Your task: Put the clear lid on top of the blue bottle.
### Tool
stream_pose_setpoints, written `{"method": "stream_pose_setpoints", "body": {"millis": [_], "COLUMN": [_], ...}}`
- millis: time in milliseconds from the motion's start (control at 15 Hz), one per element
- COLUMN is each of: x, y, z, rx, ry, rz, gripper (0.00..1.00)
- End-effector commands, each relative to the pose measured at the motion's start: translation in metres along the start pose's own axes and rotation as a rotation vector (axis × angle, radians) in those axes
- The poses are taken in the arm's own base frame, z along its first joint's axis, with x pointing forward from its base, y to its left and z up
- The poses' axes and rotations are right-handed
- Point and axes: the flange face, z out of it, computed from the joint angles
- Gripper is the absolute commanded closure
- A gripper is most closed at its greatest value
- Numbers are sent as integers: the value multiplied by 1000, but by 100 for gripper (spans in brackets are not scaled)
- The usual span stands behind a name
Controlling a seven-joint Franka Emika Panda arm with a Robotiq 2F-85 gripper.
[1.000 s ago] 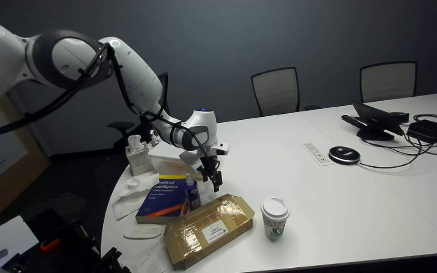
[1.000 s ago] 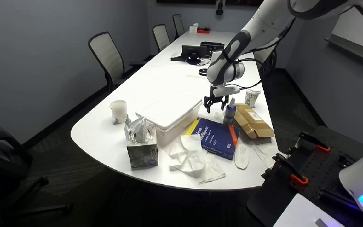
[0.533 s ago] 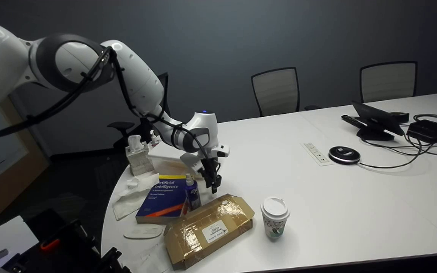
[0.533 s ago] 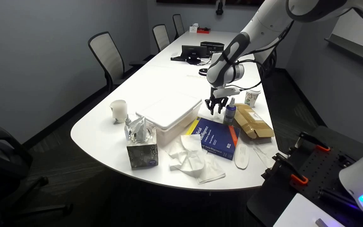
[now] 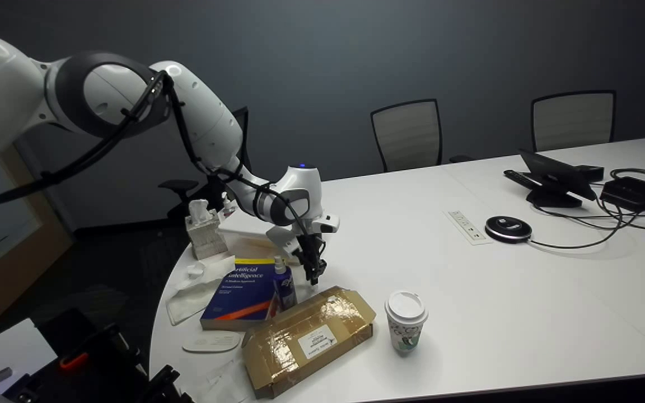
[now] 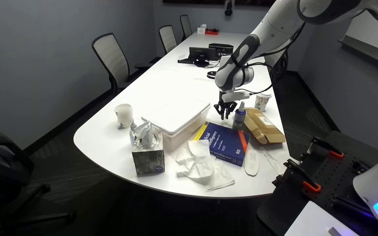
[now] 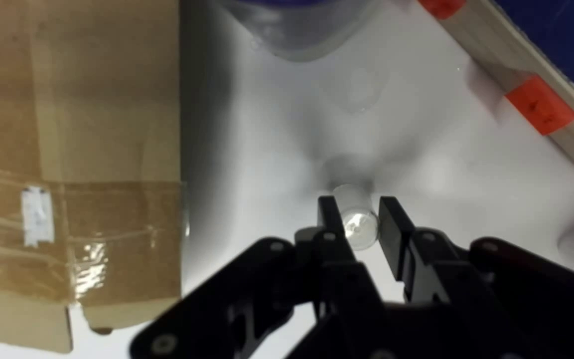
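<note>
The clear lid (image 7: 360,232), a small see-through cylinder with its round end toward the wrist camera, sits between the two black fingers of my gripper (image 7: 358,202), which touch it from both sides. The blue bottle (image 6: 239,119) stands upright with a white spray nozzle on top. My gripper (image 6: 224,116) is low over the table, just beside the bottle in both exterior views. Only the lower part of the blue bottle (image 7: 302,30) shows at the top of the wrist view. In the exterior views the lid is too small and covered to make out.
A brown cardboard box (image 5: 311,341) lies close to the bottle. The blue book (image 6: 225,144) lies on its opposite side. A lidded white bin (image 6: 177,114) and a tissue box (image 6: 148,157) stand farther along, and a paper cup (image 5: 405,330) stands beyond the cardboard box.
My gripper has come down slightly toward the table, and its fingers have moved from wide apart to close together around the lid. The bottle, book and box have stayed put.
</note>
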Motion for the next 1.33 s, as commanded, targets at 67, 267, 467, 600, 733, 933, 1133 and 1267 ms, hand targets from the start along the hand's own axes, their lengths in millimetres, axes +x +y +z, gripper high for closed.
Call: {"method": "stream_pose_setpoints", "body": {"millis": [67,267,467,600,733,933,1133,1267], "x": [8,16,23,26,24,10,-21,-47], "y": [4,16,32,38,39,33,21,10], "z": [-18,-44,-80,-110,-144,-194,-237,-255], "rx": [13,7,13,26,25,18,1,-6], "ry": [-1,36,69,92,110,122,112,101], "rz": [36,52,75,83,88,86,104,139], "gripper": [94,94,94,94,94,94,94,94]}}
